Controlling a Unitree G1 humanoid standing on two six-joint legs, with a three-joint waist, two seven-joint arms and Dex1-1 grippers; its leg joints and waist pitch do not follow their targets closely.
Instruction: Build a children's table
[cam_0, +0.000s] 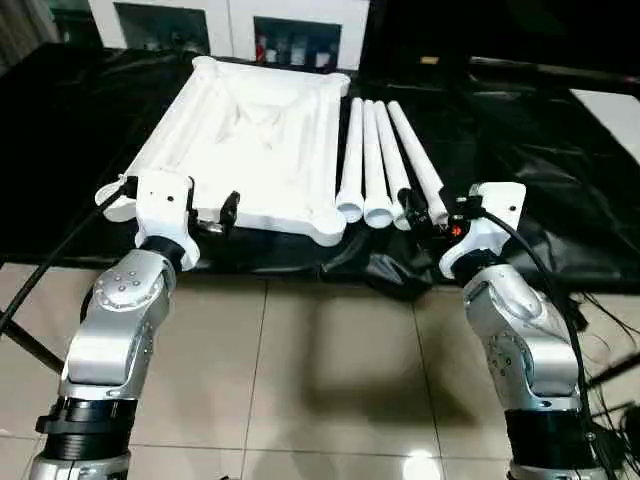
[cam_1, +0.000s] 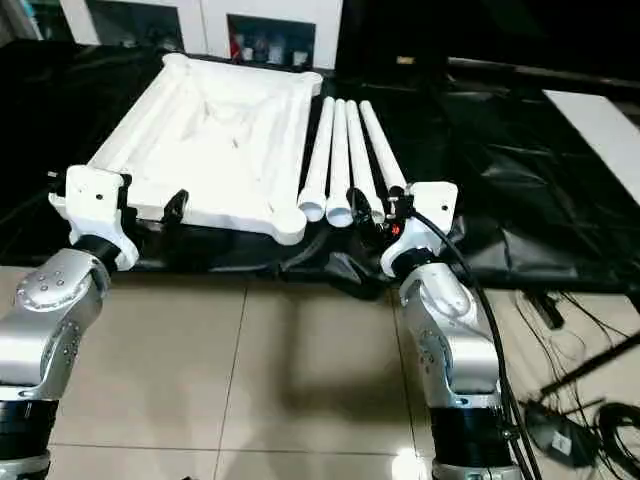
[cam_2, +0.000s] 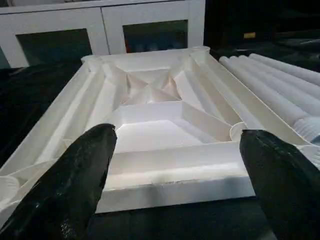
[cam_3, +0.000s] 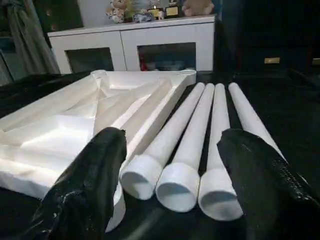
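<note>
White top with ribbed underside, four plain white legs. Black glossy sheet on the surface. Beige tiled floor. Silver forearms, white wrist housings, black fingers. White cabinet with dark glass doors.

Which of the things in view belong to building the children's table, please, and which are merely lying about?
For the job:
- large white ribbed plastic table top, underside up
- four long white tapered tube legs beside it

Lying about:
- white glass-door cabinet
- black plastic sheeting
- black cables on the tiled floor
</note>
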